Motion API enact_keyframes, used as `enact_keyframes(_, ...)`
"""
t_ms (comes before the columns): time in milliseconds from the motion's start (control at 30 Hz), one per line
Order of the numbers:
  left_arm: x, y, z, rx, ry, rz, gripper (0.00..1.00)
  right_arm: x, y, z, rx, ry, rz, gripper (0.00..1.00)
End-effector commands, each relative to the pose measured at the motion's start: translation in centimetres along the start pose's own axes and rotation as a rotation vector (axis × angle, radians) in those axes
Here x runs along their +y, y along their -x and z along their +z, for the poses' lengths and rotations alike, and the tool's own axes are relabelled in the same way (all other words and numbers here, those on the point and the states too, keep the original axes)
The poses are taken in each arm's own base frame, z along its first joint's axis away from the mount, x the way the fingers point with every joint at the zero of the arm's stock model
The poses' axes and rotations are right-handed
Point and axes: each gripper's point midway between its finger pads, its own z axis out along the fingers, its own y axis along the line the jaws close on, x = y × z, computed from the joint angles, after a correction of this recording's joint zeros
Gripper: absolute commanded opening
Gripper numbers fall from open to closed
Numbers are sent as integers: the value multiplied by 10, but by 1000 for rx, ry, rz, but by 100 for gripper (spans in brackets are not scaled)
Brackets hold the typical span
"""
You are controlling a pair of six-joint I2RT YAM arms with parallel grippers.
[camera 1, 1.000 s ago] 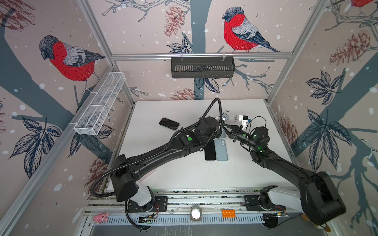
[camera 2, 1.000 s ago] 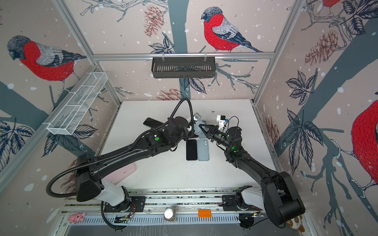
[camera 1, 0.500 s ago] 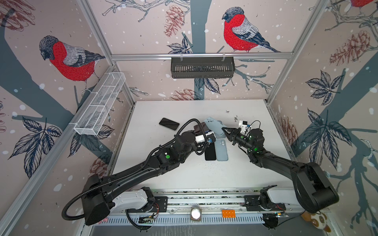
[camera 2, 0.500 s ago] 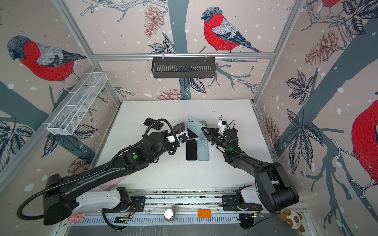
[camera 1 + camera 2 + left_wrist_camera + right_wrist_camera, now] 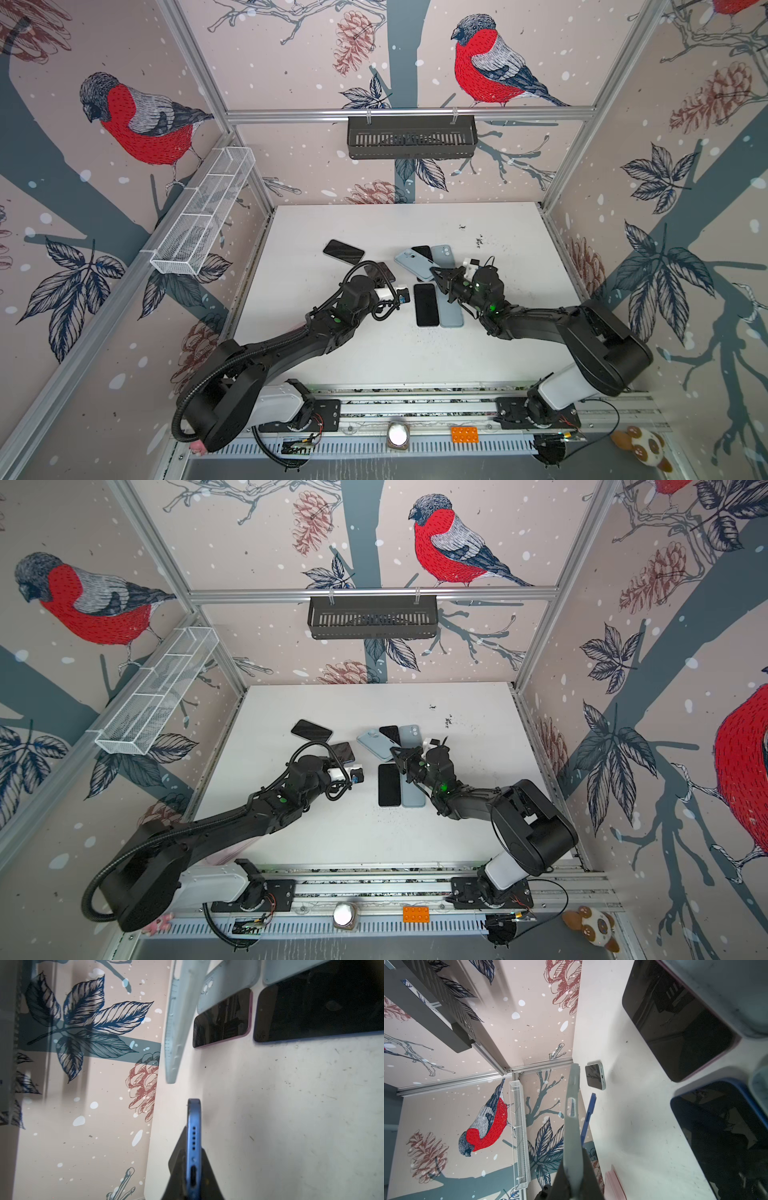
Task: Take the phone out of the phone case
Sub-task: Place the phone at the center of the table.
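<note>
Phone out of its case, one piece in each pincer.

Pinched edge-on in the left gripper (image 5: 192, 1167): slim blue metal-rimmed phone (image 5: 194, 1118), rounded corner up, speaker holes and charging slot facing the wrist camera. Clamped tight in the right gripper (image 5: 574, 1176): matte grey-blue phone case (image 5: 572, 1118), empty, thin-walled, with an oval cut-out in its side. Apart from each other, apparently lifted off the scuffed white table (image 5: 291, 1105). Separation looks done. Next, probably, lower each piece flat onto a bare patch, clear of the dark-screened handsets (image 5: 222, 1020) lying there. Grip the slick rim firmly, set the glass down softly, and expect flex from the rubbery-looking case.
</note>
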Motion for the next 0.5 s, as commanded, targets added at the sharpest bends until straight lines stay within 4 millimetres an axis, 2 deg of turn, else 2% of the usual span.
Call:
enact_keyframes(0, 24, 13, 6, -80, 125, 57, 0, -8, 10, 10, -81, -21, 72, 0)
enact_keyframes(300, -6, 0, 26, -87, 71, 116, 0, -43, 11, 40, -153, -136, 139, 1)
enact_keyframes(467, -16, -5, 32, -81, 60, 119, 9, -55, 5, 57, -154, -180, 160, 3)
